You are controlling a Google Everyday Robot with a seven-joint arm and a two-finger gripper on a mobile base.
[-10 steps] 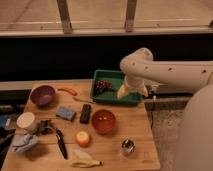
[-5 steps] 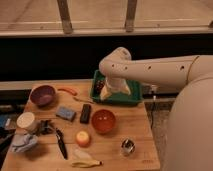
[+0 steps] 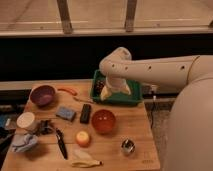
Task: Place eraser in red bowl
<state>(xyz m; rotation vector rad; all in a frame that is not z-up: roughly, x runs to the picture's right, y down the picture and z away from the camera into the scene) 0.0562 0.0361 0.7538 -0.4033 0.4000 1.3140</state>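
The eraser (image 3: 86, 113), a small black oblong block, lies flat on the wooden table (image 3: 135, 125) just left of the red bowl (image 3: 103, 121). The red bowl is glossy orange-red and stands upright near the table's middle. My gripper (image 3: 106, 93) hangs from the white arm over the left part of the green tray (image 3: 131, 98), behind and above the bowl and the eraser, apart from both.
A purple bowl (image 3: 43, 94) stands at the back left, with an orange item (image 3: 67, 91) beside it. A blue-grey sponge (image 3: 65, 113), black-handled knife (image 3: 61, 142), apple (image 3: 82, 138), banana (image 3: 85, 161), white cup (image 3: 26, 119), cloth (image 3: 22, 142) and metal piece (image 3: 128, 145) lie around.
My arm has swung left, and the gripper has moved from the tray's right side to its left part, closer to the eraser. The table's things have not moved.
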